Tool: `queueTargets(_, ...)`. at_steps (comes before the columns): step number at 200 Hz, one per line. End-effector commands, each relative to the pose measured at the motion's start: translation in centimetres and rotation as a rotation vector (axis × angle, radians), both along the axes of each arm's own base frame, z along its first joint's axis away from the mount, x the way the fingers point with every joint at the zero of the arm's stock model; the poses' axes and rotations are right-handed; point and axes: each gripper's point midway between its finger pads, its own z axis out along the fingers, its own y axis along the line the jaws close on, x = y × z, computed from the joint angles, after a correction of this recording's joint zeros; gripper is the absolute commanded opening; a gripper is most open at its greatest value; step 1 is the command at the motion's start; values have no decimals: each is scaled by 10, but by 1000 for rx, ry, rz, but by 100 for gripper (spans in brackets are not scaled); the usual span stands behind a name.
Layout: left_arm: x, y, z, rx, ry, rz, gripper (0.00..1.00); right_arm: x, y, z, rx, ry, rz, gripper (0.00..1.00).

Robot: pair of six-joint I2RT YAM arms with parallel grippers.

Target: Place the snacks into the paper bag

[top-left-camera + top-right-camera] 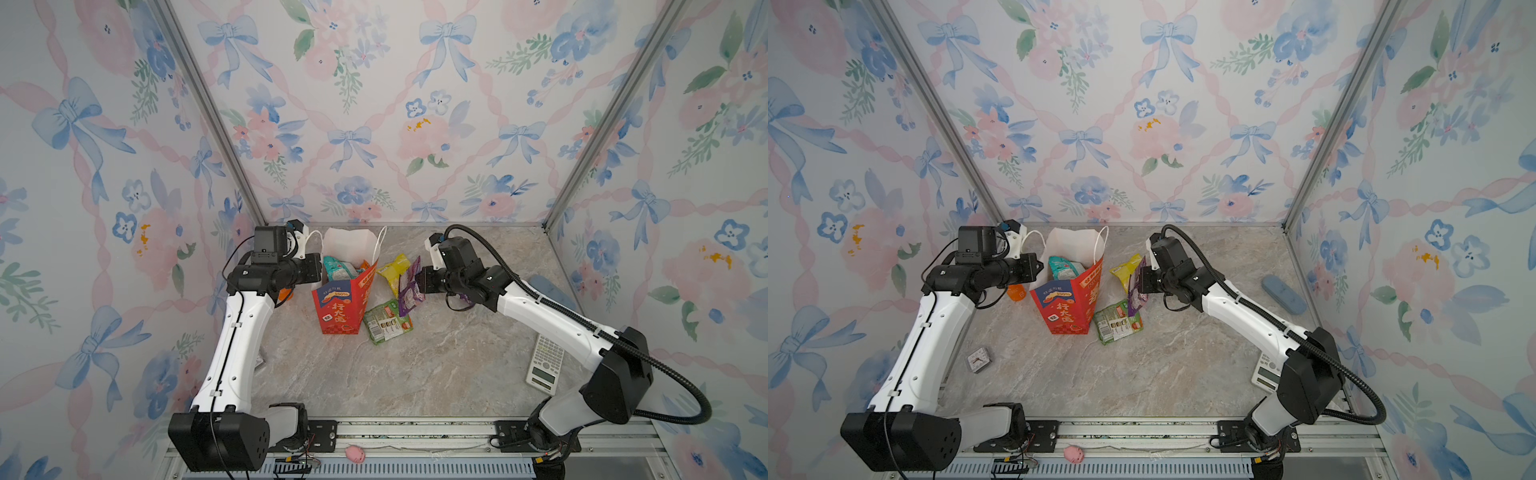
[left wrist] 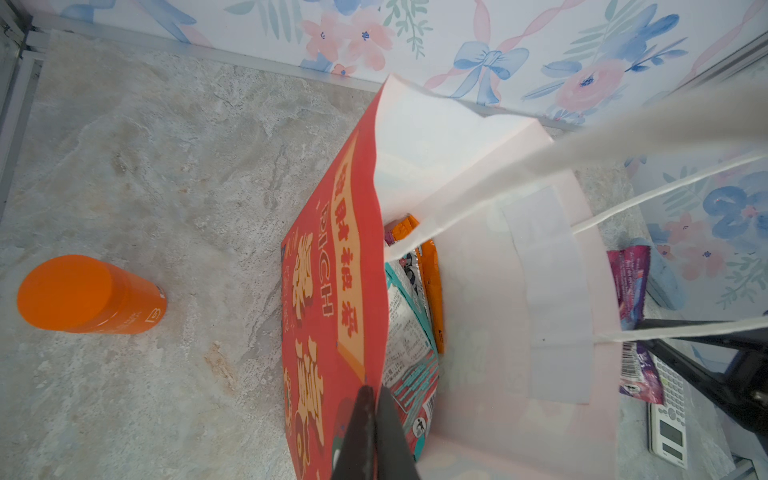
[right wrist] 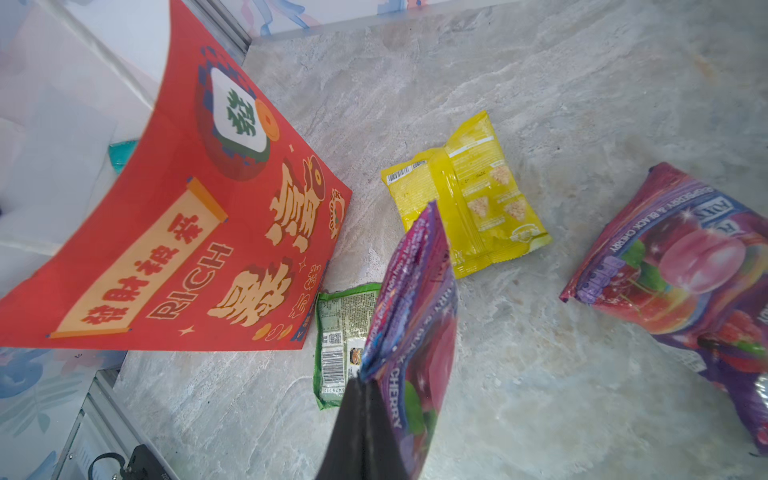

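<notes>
Pinching the bag: the left claw [image 2: 373,395] is clenched on the rim of the bag's [image 2: 332,291] red wall, at the left side of the mouth.
Right claw: the right claw [image 3: 360,381] is clamped on one edge of a purple packet [image 3: 415,311] and holds it upright just right of the bag. I cannot tell whether its low corner touches anything.
Bag: in both top views it stands upright left of the middle of the desk [image 1: 415,374]. Its mouth is open, its inside is white, and its rope handles hang loose.
Inside the bag: a teal packet [image 2: 409,332] and an orange packet [image 2: 430,282] stand on edge against the red wall.
Yellow packet: the yellow packet [image 3: 465,195] lies flat on the desk, right of the bag and toward the back.
Green packet: the green packet [image 3: 336,345] lies flat just beside the bag's front right corner.
Second purple packet: the second purple packet [image 3: 685,270] lies on the desk beyond the yellow one, away from the bag.
Bottle: the orange bottle [image 2: 87,295] stands upright left of the bag, apart from it.
Calculator: the white calculator [image 1: 544,363] lies at the right side of the desk, beside the right arm.
</notes>
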Motion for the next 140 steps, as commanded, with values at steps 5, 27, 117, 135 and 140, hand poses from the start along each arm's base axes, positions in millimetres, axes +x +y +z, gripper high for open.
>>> queueTargets(5, -3, -1, 7, -7, -24, -9, 0, -1, 0, 56, 35, -130, 15, 0)
queueTargets(27, -3, -1, 7, -8, -24, -8, 0, 3, -3, 84, 35, -199, 7, 0)
queueTargets(117, -3, -1, 9, -10, -28, -10, 0, 27, 8, 172, 38, -393, 35, 0)
queueTargets(135, -4, -2, 10, -10, -30, -11, 0, 32, 12, 190, 47, -434, 39, 0)
queueTargets(140, -4, -1, 10, -10, -30, -10, 0, 33, 13, 194, 49, -443, 41, 0)
